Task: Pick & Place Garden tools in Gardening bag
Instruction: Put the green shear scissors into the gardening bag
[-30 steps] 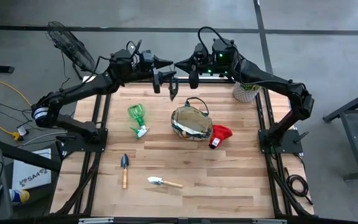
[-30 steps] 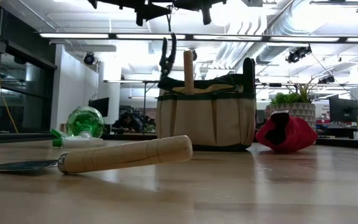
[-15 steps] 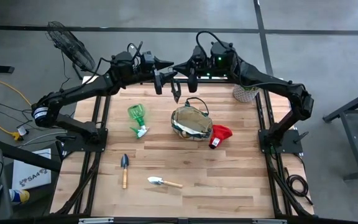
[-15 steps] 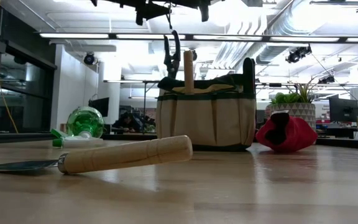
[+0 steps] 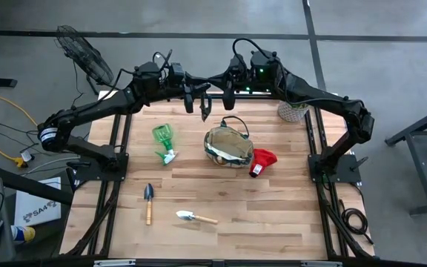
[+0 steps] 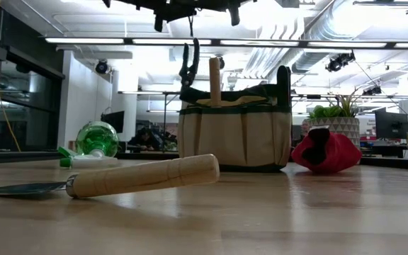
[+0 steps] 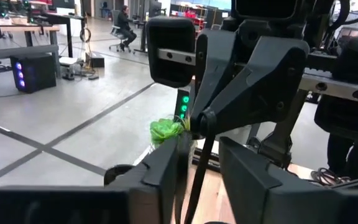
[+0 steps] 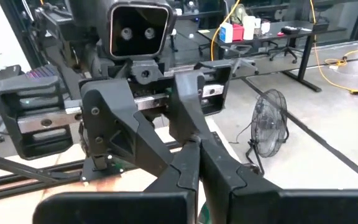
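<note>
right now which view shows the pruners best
The low view: the pruners hang clear against the bright ceiling, above the bag. The high view shows them only as a small dark shape under the left gripper. The left wrist view shows a thin dark strip between its fingers; the right wrist view shows none.

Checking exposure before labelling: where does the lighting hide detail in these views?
Low view: the bright ceiling lights behind turn the pruners above the gardening bag into a dark silhouette. High view: even light, only soft shadows on the table, and no glare on the tools.
</note>
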`<state>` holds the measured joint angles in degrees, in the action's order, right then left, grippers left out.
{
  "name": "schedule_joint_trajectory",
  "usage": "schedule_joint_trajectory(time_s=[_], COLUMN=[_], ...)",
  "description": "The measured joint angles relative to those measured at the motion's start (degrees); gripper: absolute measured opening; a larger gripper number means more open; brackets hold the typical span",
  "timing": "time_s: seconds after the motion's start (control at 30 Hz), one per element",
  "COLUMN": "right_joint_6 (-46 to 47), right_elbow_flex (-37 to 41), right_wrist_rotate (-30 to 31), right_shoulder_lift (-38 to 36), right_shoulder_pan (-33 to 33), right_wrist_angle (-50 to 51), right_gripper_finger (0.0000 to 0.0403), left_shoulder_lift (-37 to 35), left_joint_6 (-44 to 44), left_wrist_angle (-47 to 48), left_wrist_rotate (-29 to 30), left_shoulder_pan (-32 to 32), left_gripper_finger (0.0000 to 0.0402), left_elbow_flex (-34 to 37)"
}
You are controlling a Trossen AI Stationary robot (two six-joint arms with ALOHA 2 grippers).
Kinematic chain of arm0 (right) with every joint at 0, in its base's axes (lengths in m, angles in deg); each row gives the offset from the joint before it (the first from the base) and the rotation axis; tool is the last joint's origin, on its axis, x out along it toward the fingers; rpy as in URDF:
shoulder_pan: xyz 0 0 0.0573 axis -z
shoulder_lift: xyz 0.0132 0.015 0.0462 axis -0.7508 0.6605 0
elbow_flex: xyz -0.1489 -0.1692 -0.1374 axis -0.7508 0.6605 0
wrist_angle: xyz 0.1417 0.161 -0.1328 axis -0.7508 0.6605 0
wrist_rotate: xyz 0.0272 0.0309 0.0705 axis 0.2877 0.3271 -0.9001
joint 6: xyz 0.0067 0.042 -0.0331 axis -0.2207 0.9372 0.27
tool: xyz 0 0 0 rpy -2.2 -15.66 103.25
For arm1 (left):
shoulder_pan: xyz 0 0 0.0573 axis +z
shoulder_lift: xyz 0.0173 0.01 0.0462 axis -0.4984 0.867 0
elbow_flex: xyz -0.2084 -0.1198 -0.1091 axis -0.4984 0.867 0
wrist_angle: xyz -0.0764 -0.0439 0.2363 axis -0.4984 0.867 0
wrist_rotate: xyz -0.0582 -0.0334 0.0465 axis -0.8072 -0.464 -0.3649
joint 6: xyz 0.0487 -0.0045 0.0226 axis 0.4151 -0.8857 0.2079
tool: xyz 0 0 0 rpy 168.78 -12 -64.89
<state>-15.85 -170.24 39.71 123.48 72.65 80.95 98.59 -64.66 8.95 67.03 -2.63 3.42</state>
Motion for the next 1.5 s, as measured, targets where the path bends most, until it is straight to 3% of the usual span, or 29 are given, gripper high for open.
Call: schedule_joint_trajectory(time_s=[0.33, 0.9, 1.07, 1.27, 1.5], right_joint_6=[0.0, 0.0, 0.4, 0.7, 1.5], right_elbow_flex=[0.0, 0.0, 0.0, 0.0, 0.0], right_wrist_rotate=[0.0, -0.1, 0.9, 6.5, 12.5], right_shoulder_lift=[0.0, -1.0, -3.2, -6.9, -11.1], right_shoulder_pan=[0.1, 0.0, 0.0, -0.2, -0.4], right_wrist_angle=[0.1, 2.9, 5.5, 9.0, 14.7], right_gripper_finger=[0.0003, 0.0006, 0.0042, 0.0108, 0.0145], left_shoulder_lift=[0.0, 0.0, -1.2, -3.6, -4.7], left_joint_6=[0.0, 0.0, 0.5, 1.9, 1.5], left_wrist_angle=[-0.1, 0.4, 3.3, 7.2, 9.0], left_wrist_rotate=[-0.2, -1.6, 0.3, 1.6, -3.0], left_shoulder_pan=[0.0, 0.1, 0.1, 0.1, 0.1], left_gripper_finger=[0.001, 0.0002, 0.0001, 0.0001, 0.0003], left_elbow_flex=[0.0, 0.1, 0.1, 0.1, 0.1])
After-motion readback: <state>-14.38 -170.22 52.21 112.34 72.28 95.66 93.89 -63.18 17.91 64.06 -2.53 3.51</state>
